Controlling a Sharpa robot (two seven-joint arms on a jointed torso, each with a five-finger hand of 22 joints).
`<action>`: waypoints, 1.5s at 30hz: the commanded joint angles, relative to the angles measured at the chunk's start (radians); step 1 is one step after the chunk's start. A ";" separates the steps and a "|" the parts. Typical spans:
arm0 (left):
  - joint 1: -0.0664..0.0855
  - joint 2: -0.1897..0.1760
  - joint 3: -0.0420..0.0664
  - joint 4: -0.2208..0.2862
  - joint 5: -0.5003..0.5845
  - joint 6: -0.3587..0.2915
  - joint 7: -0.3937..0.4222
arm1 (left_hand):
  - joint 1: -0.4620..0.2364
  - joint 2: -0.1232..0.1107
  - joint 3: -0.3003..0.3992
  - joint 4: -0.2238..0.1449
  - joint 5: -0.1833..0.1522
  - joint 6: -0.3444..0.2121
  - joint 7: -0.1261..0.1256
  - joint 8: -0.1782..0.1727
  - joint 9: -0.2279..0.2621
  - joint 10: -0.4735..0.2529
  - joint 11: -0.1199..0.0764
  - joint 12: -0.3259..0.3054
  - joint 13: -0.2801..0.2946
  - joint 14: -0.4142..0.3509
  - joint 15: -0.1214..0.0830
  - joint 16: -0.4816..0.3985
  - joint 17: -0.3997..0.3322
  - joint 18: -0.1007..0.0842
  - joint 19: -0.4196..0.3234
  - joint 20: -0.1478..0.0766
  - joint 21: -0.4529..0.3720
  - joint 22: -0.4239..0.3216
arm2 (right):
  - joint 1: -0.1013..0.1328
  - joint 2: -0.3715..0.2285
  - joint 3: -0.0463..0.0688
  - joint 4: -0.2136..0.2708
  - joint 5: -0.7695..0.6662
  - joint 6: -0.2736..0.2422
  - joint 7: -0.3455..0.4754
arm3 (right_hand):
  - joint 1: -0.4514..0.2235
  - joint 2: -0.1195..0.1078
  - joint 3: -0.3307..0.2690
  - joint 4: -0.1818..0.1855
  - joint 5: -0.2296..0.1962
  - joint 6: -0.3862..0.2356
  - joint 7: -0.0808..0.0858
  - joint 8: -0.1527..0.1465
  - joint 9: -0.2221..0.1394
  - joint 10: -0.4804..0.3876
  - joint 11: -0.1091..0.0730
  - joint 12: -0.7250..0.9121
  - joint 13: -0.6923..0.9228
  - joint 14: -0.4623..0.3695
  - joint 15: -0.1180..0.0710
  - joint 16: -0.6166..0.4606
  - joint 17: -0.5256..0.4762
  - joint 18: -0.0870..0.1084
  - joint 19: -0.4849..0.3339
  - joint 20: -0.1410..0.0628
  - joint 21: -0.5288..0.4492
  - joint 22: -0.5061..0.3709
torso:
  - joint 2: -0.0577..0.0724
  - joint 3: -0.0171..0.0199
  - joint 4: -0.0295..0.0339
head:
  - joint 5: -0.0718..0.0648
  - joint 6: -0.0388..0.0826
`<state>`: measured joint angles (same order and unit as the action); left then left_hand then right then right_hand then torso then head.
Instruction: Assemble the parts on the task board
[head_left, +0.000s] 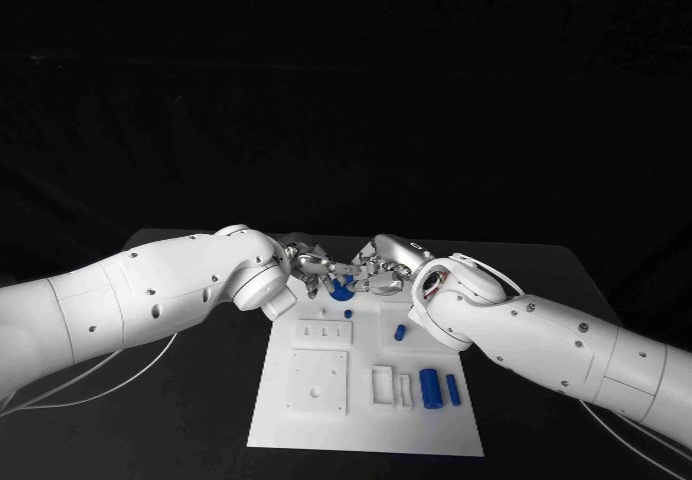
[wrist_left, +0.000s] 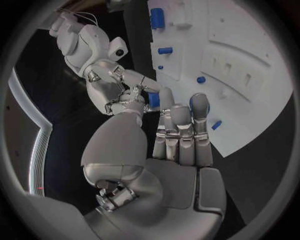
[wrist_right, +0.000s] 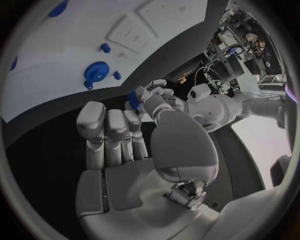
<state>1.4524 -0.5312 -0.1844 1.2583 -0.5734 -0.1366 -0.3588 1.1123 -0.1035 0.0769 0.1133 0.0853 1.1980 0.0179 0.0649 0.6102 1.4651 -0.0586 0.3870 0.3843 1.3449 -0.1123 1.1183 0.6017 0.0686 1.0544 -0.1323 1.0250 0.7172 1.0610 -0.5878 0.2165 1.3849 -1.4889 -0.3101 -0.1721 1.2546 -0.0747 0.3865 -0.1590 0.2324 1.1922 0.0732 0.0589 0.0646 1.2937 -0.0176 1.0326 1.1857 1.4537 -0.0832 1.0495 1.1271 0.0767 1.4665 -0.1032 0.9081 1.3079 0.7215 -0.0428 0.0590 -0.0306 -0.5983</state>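
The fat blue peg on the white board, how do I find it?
Find the white task board on the black table. Near its right edge, on the robot's side, two blue pegs lie side by side; the fat blue peg is the thicker one, left of the thin peg.

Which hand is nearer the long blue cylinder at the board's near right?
Right. The right hand hovers at the white task board's far edge, closer to the long blue cylinder; the left hand sits farther left.
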 joint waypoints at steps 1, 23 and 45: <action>0.000 0.006 0.001 0.000 -0.013 0.020 -0.001 | 0.001 0.013 -0.003 -0.012 0.007 -0.006 0.001 0.000 -0.003 0.047 -0.003 -0.005 -0.001 -0.007 -0.001 -0.001 -0.002 -0.015 0.007 0.002 -0.006 0.005 | 0.000 0.004 0.000 0.002 -0.013 0.015 0.003 | 0.002 0.010 -0.001 0.001 0.005 0.009 -0.002 0.004 0.001 0.002 -0.004 -0.001 0.001 0.001 -0.006 -0.001 0.001 -0.008 0.022 -0.005 -0.004 0.114 | 0.000 0.0004 0.0007 | 0.000 -0.001; -0.004 0.020 0.001 -0.011 -0.005 0.042 0.002 | 0.012 0.072 -0.039 -0.083 0.027 -0.006 -0.001 0.000 -0.023 0.047 -0.004 -0.009 -0.001 -0.008 -0.001 0.001 -0.006 -0.019 0.017 0.001 -0.037 0.048 | 0.000 0.010 -0.002 0.000 -0.019 0.016 0.001 | 0.001 0.010 -0.006 0.003 0.006 0.009 -0.002 0.004 0.001 0.002 -0.005 -0.001 0.001 0.001 -0.006 -0.002 0.001 -0.008 0.023 -0.005 -0.004 0.114 | 0.000 0.0012 0.0009 | 0.000 -0.006; -0.005 0.016 0.001 -0.012 0.029 0.042 0.033 | 0.089 0.177 0.007 -0.208 0.291 -0.006 -0.015 0.006 0.008 0.048 -0.006 -0.017 -0.010 -0.010 -0.006 0.003 -0.007 -0.026 0.018 -0.004 -0.058 0.080 | 0.000 0.013 -0.010 -0.011 -0.020 0.029 -0.002 | 0.001 0.010 -0.006 0.003 0.006 0.009 -0.002 0.004 0.001 0.002 -0.005 -0.001 0.001 0.001 -0.006 -0.002 0.001 -0.008 0.023 -0.005 -0.004 0.114 | 0.001 0.0013 0.0006 | -0.002 -0.010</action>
<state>1.4459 -0.5161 -0.1854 1.2434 -0.5680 -0.1063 -0.3589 1.1812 0.0563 0.0819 -0.0869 0.3749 1.1876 0.0137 0.0642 0.5692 1.4667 -0.0602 0.3744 0.3748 1.3397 -0.1140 1.1183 0.5953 0.0538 1.0687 -0.1324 0.9696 0.7963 1.0625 -0.5757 0.2081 1.3742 -1.4992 -0.3043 -0.1778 1.2573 -0.0728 0.3794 -0.1600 0.2361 1.1912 0.0707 0.0592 0.0653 1.2937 -0.0175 1.0326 1.1855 1.4536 -0.0832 1.0494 1.1268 0.0766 1.4665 -0.1031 0.9060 1.3075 0.7219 -0.0414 0.0593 -0.0321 -0.6072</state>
